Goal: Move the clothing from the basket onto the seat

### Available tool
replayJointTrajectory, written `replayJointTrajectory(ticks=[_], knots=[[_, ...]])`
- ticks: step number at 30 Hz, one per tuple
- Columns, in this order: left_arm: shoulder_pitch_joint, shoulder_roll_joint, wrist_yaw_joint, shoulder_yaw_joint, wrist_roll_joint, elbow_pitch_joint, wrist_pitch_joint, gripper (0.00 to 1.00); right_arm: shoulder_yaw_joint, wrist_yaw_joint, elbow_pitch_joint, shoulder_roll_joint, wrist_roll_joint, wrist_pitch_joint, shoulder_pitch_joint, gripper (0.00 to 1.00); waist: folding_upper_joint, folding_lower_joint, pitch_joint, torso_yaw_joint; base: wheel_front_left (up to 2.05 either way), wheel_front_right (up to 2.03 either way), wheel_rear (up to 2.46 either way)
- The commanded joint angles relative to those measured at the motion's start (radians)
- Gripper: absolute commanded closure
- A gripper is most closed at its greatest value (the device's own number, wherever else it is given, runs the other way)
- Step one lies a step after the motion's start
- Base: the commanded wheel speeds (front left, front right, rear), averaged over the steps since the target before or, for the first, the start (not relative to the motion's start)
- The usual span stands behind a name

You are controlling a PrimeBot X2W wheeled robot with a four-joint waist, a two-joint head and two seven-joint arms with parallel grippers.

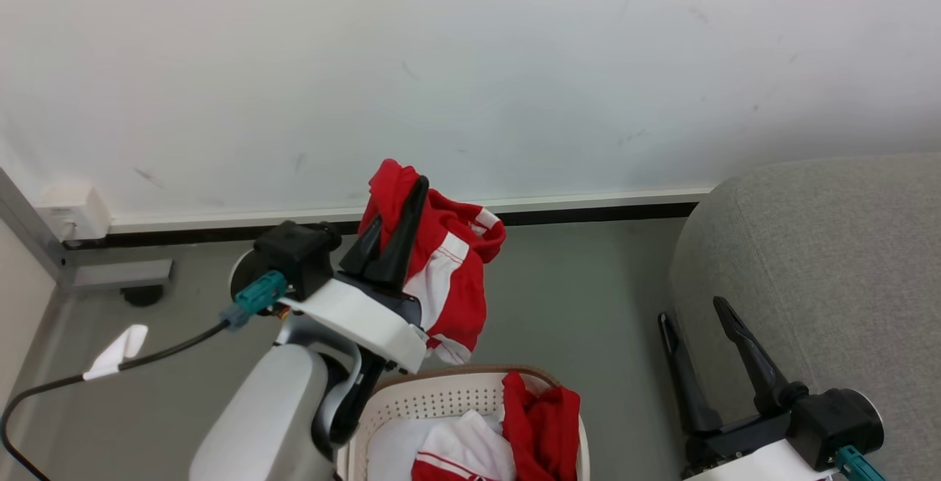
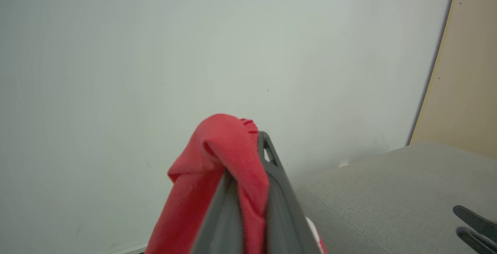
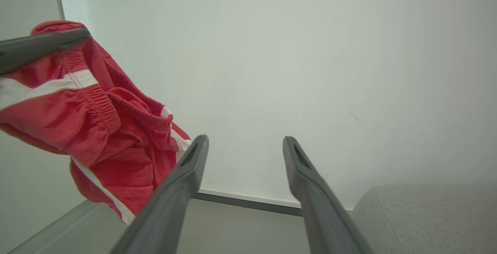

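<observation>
Pale left forearm (image 1: 257, 422) sits up close, and the left gripper (image 1: 398, 203) on it is clamped on a soft red garment with white stripes (image 1: 459, 297) that hangs off its dark fingers. Right below it is the small white perforated plastic basket (image 1: 412, 401) with more red-and-white clothing (image 1: 540, 422) inside. Off to the side, the right gripper (image 1: 692, 310) is spread wide, just beside the big grey fabric sofa (image 1: 823, 260).
</observation>
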Motion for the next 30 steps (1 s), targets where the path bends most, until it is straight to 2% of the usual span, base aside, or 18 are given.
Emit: replayJointTrajectory(ticks=[1,7,12,20,24,30], knots=[[0.012,0.007,0.005,0.001,-0.007,-0.014,0.004,1.00,0.002,-0.002,0.001,-0.002,-0.006,0.001,0.004,0.00,-0.0001,0.0001,0.001,0.002,0.00,0.00,0.00],[0.023,0.002,0.008,-0.008,-0.015,-0.040,0.014,1.00,0.041,-0.002,0.012,-0.003,0.013,0.001,-0.004,0.00,-0.0001,0.0001,0.006,0.013,0.00,0.00,0.00],[0.023,-0.012,0.002,-0.033,-0.021,-0.047,0.022,1.00,0.188,-0.002,0.042,-0.040,0.046,0.001,-0.031,0.00,-0.0001,0.0001,0.009,0.031,0.00,0.00,0.00],[0.008,-0.048,-0.010,-0.094,-0.041,-0.061,0.033,1.00,0.389,-0.002,0.162,-0.057,0.080,0.001,-0.113,0.00,-0.0001,0.0001,0.005,0.080,0.00,0.00,0.00],[0.011,-0.066,-0.019,-0.138,-0.058,-0.078,0.045,1.00,0.417,-0.002,0.234,-0.047,0.081,0.001,-0.153,0.00,-0.0001,0.0001,0.000,0.123,0.00,0.00,0.00],[0.022,-0.083,-0.025,-0.207,-0.102,-0.104,0.063,1.00,0.397,-0.002,0.319,-0.028,0.070,0.001,-0.187,0.00,-0.0001,0.0001,-0.005,0.189,0.00,0.00,0.00]])
